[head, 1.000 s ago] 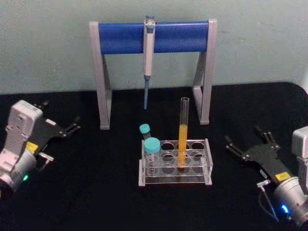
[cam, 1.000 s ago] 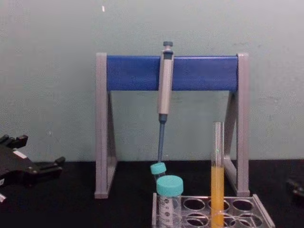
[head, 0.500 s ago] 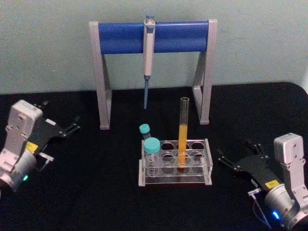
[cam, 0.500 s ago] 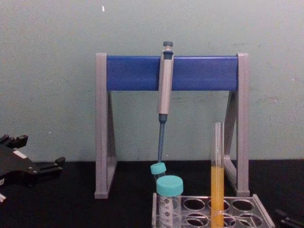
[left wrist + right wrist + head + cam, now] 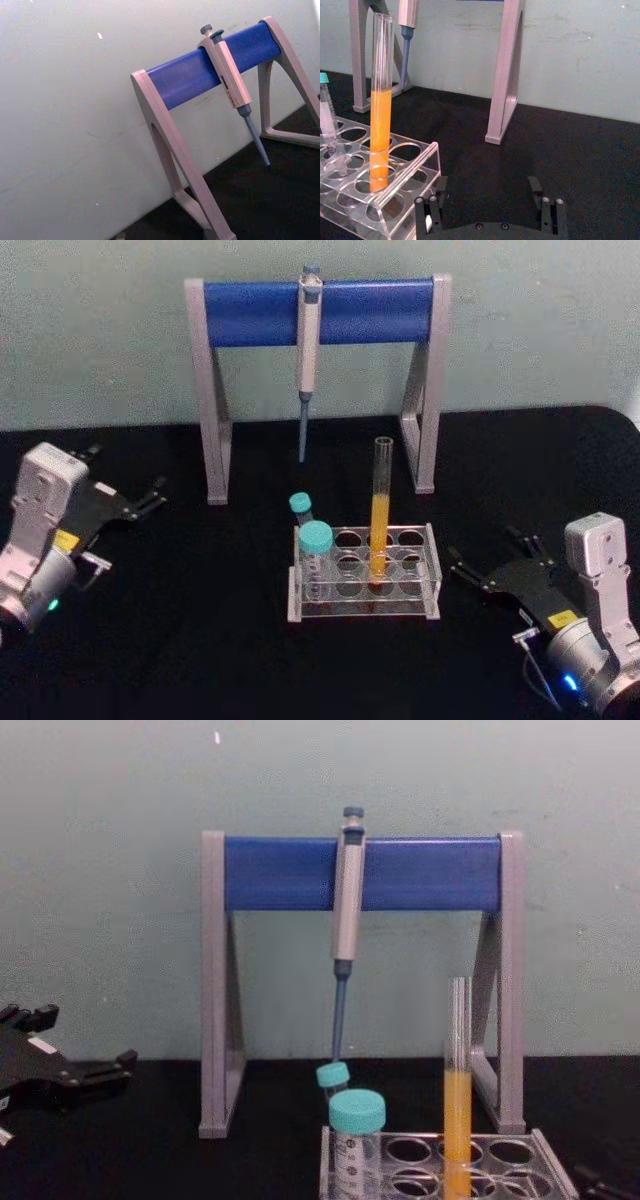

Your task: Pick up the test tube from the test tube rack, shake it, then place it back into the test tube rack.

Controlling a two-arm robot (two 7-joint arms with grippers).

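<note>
**Tube still racked, right hand low beside the rack**

Pipette stand (image 5: 318, 312) looms behind; lift the tube steeply and you risk clipping the hanging pipette (image 5: 306, 350). Test tube rack (image 5: 430, 592) is light, clear plastic on the counter (image 5: 200, 640); a low approach could shove it. Test tube (image 5: 380, 515) stands upright in a middle hole, capless: hard shaking spills liquid. Your right hand (image 5: 491, 196) waits spread wide, just beside the rack. Left hand (image 5: 150, 502) sits parked, open, well apart.

Pipette (image 5: 307, 350) on grey-and-blue stand (image 5: 250, 312); two teal-capped tubes (image 5: 316, 538) in clear rack
</note>
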